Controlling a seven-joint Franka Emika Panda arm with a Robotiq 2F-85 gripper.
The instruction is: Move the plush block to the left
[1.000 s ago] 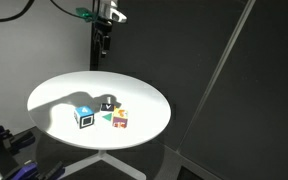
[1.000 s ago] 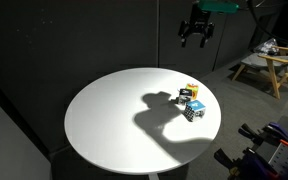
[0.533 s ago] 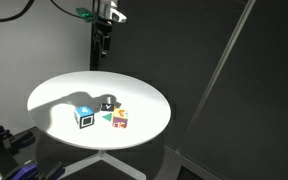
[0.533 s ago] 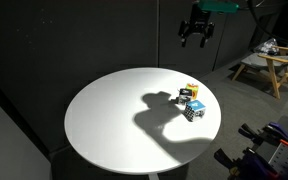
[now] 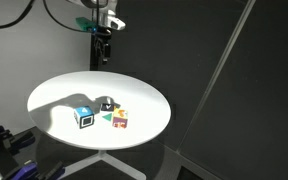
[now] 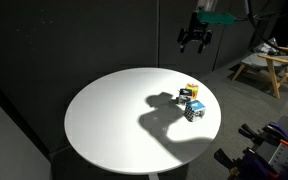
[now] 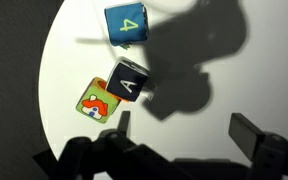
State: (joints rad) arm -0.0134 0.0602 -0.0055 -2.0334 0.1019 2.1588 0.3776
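Observation:
The plush block (image 5: pixel 85 116) has a bright blue top and white sides with dark marks. It sits on the round white table (image 5: pixel 54 95) and also shows in the other exterior view (image 6: pixel 195 109) and the wrist view (image 7: pixel 124 23). My gripper (image 5: pixel 102 52) hangs high above the table's far edge, well apart from the block; it shows in an exterior view (image 6: pixel 193 42) too. In the wrist view its fingers (image 7: pixel 184 128) are spread wide and empty.
A small black-and-white block (image 5: pixel 107 103) with a green triangle and a red-yellow block sit beside the plush block. They show in the wrist view as well (image 7: pixel 128 81) (image 7: pixel 99 101). A wooden armchair (image 6: pixel 269 62) stands behind the table.
The arm has shifted a little, and the gripper sits slightly lower in both exterior views. The blocks have not moved.

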